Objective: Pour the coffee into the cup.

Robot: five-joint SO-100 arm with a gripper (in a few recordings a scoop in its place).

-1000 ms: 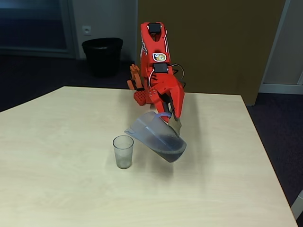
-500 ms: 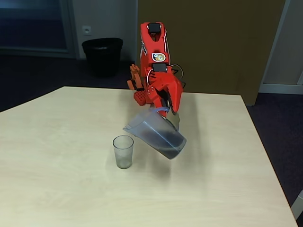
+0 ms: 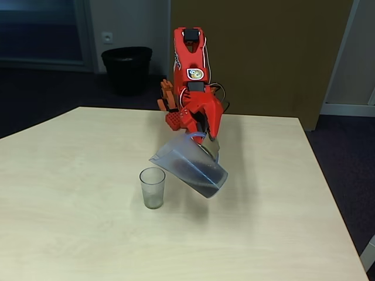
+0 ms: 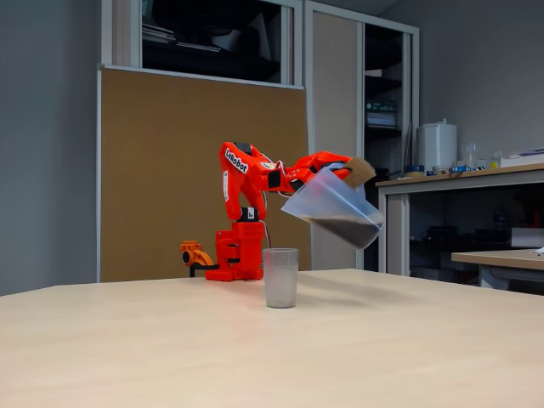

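Since the frame a second ago, jug (image 3: 190, 165) lifted slightly and shifted a little toward the left of the frame, spout now closer above the cup (image 3: 152, 187); tilt about the same, cup unmoved and still without visible liquid.

In both fixed views, held in the air at mid-frame by the red arm (image 3: 192, 76), tipped with spout down toward the cup. Gripper (image 3: 204, 139) clamped on the jug at its handle, near the upper back rim; jaws pinching it, exact contact hard to make out. Coffee (image 3: 205, 175) pooled dark in the low corner of the tilted jug, below and to the right of the jaws in this view, short of the spout.

Cup upright on the table (image 3: 70, 222), lower left of the jug, apart from it. In the side view, cup (image 4: 280, 277) standing just below and left of the jug (image 4: 331, 206), coffee (image 4: 348, 229) at the jug's lower right.
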